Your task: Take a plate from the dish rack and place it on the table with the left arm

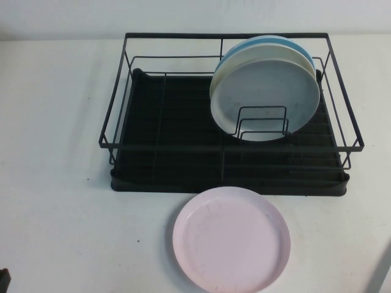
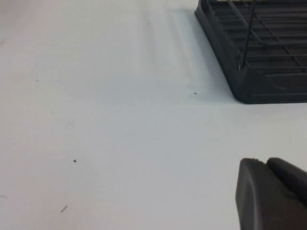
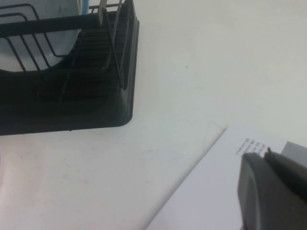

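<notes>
The pale pink plate [image 1: 231, 238] lies flat on the white table [image 1: 61, 213], just in front of the black wire dish rack [image 1: 183, 165]. No gripper touches it. My left gripper [image 2: 263, 163] shows in the left wrist view with its fingers together and empty, over bare table short of the rack's front left corner [image 2: 259, 81]. My right gripper [image 3: 265, 154] is shut and empty, over a white sheet near the rack's front right corner [image 3: 96, 100]. Neither gripper shows clearly in the high view.
A grey plate [image 1: 269, 91] stands upright in the rack's wire dividers, with a cream plate [image 1: 235, 61] and a light blue plate [image 1: 287, 44] behind it. A printed white paper sheet [image 3: 201, 191] lies on the table at the right.
</notes>
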`<state>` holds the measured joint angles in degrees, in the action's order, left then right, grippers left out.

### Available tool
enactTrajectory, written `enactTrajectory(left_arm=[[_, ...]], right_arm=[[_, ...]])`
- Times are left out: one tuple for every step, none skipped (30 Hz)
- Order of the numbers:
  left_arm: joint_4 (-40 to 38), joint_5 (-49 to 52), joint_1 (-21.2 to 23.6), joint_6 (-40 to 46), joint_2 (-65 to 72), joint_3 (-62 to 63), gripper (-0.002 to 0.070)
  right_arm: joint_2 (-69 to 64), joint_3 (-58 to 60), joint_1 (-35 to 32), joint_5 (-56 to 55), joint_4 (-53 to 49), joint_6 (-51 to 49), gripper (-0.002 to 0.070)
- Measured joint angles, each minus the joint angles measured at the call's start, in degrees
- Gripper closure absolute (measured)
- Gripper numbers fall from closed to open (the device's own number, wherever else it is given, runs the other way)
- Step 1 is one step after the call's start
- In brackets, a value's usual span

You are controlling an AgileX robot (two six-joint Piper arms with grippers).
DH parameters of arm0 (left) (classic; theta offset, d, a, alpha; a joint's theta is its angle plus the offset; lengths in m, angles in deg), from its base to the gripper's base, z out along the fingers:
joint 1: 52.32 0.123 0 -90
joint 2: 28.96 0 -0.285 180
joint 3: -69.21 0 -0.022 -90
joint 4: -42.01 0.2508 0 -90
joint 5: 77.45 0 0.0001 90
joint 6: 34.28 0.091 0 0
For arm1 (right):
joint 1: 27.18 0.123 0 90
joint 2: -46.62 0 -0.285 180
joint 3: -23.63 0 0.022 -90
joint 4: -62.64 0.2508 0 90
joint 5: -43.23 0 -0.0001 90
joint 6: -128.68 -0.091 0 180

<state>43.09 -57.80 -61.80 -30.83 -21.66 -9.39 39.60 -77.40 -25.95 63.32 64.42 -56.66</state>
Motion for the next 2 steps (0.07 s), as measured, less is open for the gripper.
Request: enactTrajectory(left_arm=[[0.0, 0.0, 0.0, 0.0, 0.0, 0.0, 0.0676], [0.0, 0.0, 0.0, 0.0, 0.0, 0.0, 0.0676]], right_arm=[[0.0, 0.0, 0.0, 0.0, 0.0, 0.0, 0.0696], [0.0, 0.0, 0.0, 0.0, 0.0, 0.0, 0.0696]])
